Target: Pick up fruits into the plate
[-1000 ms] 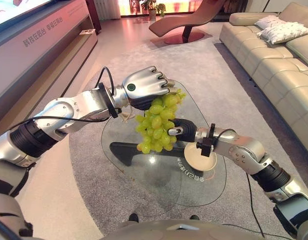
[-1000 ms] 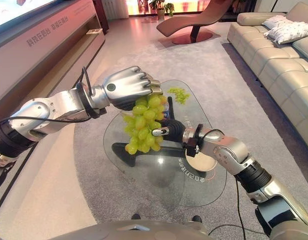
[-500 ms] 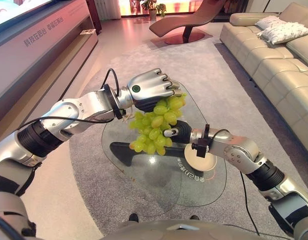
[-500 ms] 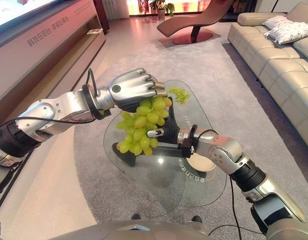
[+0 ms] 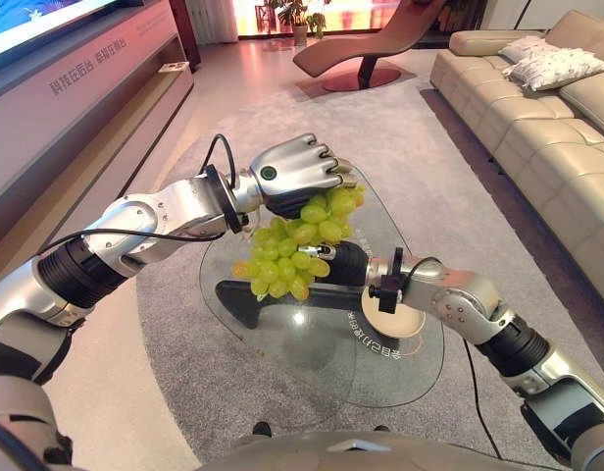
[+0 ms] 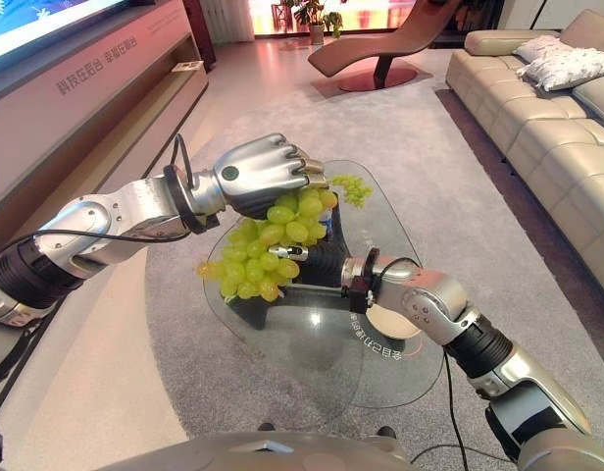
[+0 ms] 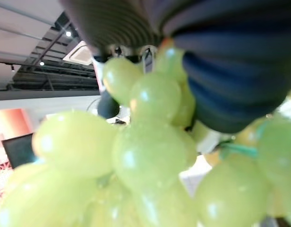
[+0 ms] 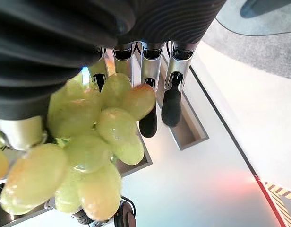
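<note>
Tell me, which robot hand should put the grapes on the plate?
Probably the left robot hand: it already grips the top of the grapes above the glass table. The right robot hand is only now closing on them, beside the plate.

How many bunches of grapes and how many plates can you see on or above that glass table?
Bunches of green grapes: 2, the big bunch held up by the left hand, and a small bunch lying on the glass table.
Plates: 1, the plate under the right hand's wrist.
Total: 3.

Glass table (image 5: 282, 339) on a grey carpet (image 5: 439, 157); beige sofa (image 5: 547, 128) with cushions (image 5: 557, 64) at right; brown lounge chair (image 5: 366, 39) beyond; long low cabinet (image 5: 76, 108) at left.
</note>
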